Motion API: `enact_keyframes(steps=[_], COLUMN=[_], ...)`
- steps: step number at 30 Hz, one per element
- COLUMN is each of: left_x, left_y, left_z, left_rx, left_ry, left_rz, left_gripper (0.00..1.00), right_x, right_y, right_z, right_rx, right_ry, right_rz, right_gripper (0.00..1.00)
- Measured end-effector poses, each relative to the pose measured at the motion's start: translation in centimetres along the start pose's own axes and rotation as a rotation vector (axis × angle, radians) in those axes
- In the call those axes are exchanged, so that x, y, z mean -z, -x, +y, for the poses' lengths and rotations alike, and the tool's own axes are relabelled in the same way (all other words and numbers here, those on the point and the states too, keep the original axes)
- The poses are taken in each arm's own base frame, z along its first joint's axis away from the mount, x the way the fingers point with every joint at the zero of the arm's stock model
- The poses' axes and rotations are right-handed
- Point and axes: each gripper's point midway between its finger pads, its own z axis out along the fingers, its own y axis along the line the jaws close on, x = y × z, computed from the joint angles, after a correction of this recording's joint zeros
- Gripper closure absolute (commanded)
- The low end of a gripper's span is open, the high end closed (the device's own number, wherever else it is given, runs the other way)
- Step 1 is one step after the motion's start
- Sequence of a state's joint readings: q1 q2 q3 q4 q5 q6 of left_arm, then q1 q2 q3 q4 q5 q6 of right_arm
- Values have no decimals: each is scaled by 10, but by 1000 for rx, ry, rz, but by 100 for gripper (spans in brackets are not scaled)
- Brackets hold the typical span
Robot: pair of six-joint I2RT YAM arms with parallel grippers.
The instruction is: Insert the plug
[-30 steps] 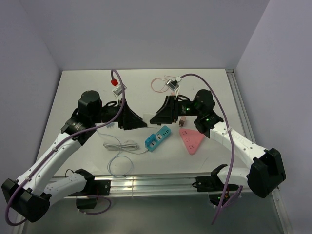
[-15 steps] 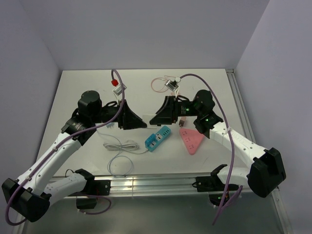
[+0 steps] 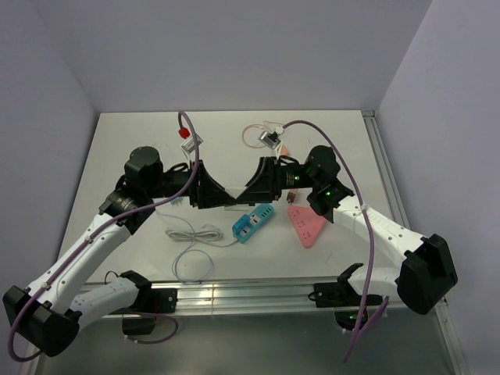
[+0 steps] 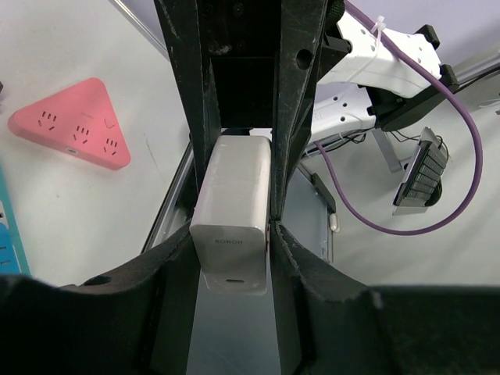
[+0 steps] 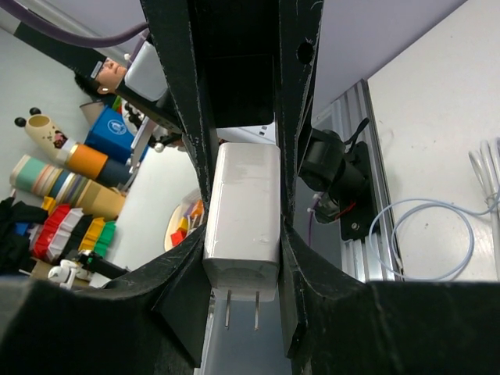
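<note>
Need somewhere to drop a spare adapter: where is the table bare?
Bare: far-left corner of the table, left of the red-capped part; far-right corner too. Crowded: centre, around the blue strip, pink strip, white cable, left tool, right tool.

The charger plug (image 5: 242, 211) has a smooth white plastic shell with a soft satin sheen and faint scuffs. Its two prongs (image 5: 228, 308) are bare, bright metal. The fingers (image 4: 312, 281) of the left end effector (image 4: 232, 242) and those of the right end effector (image 5: 242, 246) are matt black plastic, grainy and rough along the edges. The surface (image 3: 133, 141) is matt white. Towards 5 o'clock on it, the blue power strip (image 3: 253, 222) and the pink triangular power strip (image 3: 306, 225) are smooth plastic. The rail (image 3: 234, 295) at 6 o'clock is brushed metal.
</note>
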State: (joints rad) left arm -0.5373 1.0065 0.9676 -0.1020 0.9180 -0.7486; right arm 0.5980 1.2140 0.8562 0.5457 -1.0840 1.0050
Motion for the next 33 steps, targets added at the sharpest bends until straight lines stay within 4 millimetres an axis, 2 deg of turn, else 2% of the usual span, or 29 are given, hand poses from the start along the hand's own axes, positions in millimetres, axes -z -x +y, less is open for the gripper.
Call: enact_keyframes(steps=[2,6,7,8,12,16,21,23,24,27,29,30,33], left_x=[0,1,1,1,2,4,3,3,3,2,2,2,-1], left_y=[-1,-1,-2,-2,-3,-2,-3,-3,-3,-3,-2,-3,1], left_z=[0,1,1,2,-1,-5,-1,-1,-2,0,2,4,19], left_rx=[-3,-5,-6,-8,-8,-19,-1,4,6,18,30,46,113], left_ry=[-2,-5,-5,-3,-7,-12,-4,-6,-7,-4,7,24,122], left_rz=[-2,-9,-11,-13,-16,-24,-27,-29,-29,-29,-29,-22,-19], left_gripper=[56,46,39,36,35,53,66,85,100,100,100,100,100], right_x=[0,-1,-1,-1,-4,-4,-4,-4,-4,-4,-4,-3,-2], right_y=[0,1,1,1,4,7,8,8,8,8,7,7,15], right_z=[0,0,0,0,-2,-1,2,2,2,2,-1,-5,-22], right_rx=[1,-2,-4,-4,-14,-18,-14,-9,-9,-8,-7,-2,1], right_ry=[0,-3,-2,-2,-17,-13,-2,-1,0,0,-12,-28,-122], right_rz=[-1,-5,-5,-5,-32,-43,-45,-46,-47,-48,-47,-47,-74], right_gripper=[100,100,100,100,100,100,100,100,100,99,79,51,31])
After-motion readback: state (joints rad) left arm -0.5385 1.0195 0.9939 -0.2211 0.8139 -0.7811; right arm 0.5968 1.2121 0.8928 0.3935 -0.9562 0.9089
